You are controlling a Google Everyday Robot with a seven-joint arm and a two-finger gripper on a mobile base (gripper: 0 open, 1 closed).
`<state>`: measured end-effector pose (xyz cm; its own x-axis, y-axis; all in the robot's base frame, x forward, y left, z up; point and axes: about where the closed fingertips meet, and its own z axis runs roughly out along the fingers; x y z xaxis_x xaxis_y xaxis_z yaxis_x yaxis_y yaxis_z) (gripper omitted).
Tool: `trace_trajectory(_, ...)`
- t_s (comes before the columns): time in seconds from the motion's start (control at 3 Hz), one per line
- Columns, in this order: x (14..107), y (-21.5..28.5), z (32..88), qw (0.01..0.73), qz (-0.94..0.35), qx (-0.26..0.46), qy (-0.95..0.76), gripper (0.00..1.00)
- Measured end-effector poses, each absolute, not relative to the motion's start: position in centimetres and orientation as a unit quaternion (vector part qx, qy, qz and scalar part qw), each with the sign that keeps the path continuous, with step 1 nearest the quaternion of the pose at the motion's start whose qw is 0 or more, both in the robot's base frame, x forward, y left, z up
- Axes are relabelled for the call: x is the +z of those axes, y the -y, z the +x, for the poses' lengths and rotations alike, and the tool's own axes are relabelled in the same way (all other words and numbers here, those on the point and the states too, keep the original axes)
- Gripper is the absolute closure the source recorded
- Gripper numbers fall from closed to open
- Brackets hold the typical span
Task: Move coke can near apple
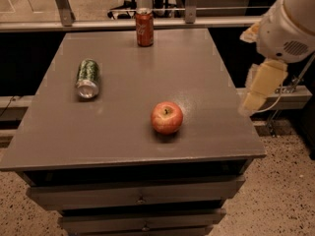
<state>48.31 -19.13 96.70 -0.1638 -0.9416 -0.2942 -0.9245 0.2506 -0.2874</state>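
The coke can stands upright at the far edge of the grey table, near the middle. The red apple with yellowish patches sits toward the front right of the table, well apart from the coke can. My gripper hangs from the white arm off the table's right edge, to the right of the apple and above floor level. It holds nothing that I can see. It is far from the coke can.
A green patterned can lies on its side on the left part of the table. The table has drawers below its front. A metal rail and glass panel run behind the table. Speckled floor lies at the right.
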Motion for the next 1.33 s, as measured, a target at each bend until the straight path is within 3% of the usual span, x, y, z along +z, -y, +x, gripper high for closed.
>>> trace_trajectory(0.67,95.2,13.4,60.4,0.328,-0.596,0.033,-0.732,0.0)
trace_trajectory(1.33,93.6,8.3,71.7,0.402,-0.532,0.121,-0.735,0.0)
